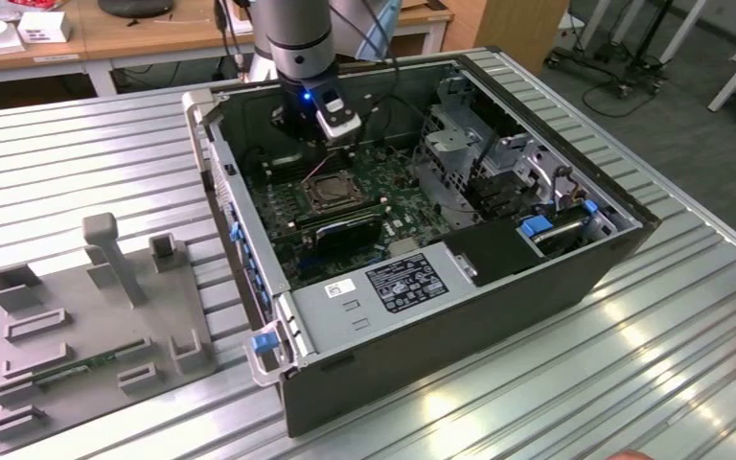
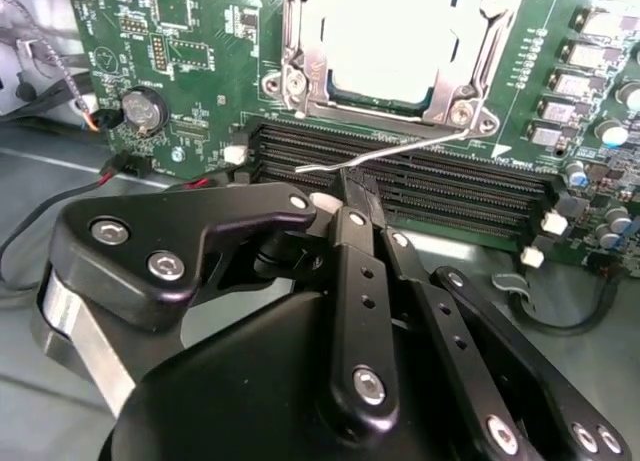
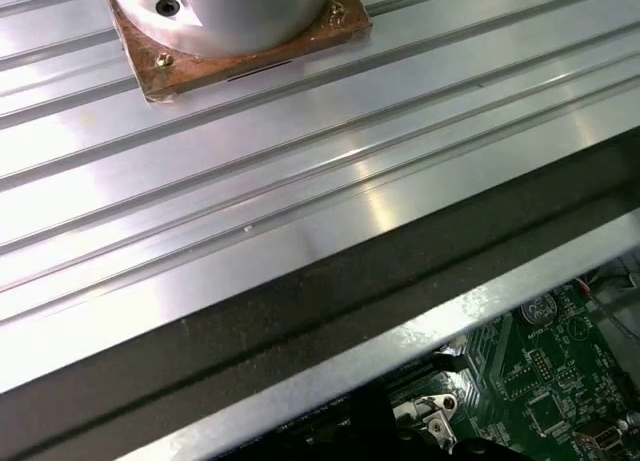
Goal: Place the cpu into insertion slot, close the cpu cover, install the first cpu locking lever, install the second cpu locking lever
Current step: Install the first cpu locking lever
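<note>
Gripper [image 2: 357, 191] jaws closed, tips touching locking lever [image 2: 420, 146], prob. to press it down; grip on it unconfirmed. Beyond, cpu [image 2: 385, 31] sits in insertion slot [image 2: 462, 112], cpu cover [image 2: 298, 46] down over it to retain it. Lever appears unlatched.

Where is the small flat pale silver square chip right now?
In the second wrist view the cpu sits in the insertion slot on the green motherboard, framed by the silvery cpu cover, just past the long black memory slots from the gripper.
</note>
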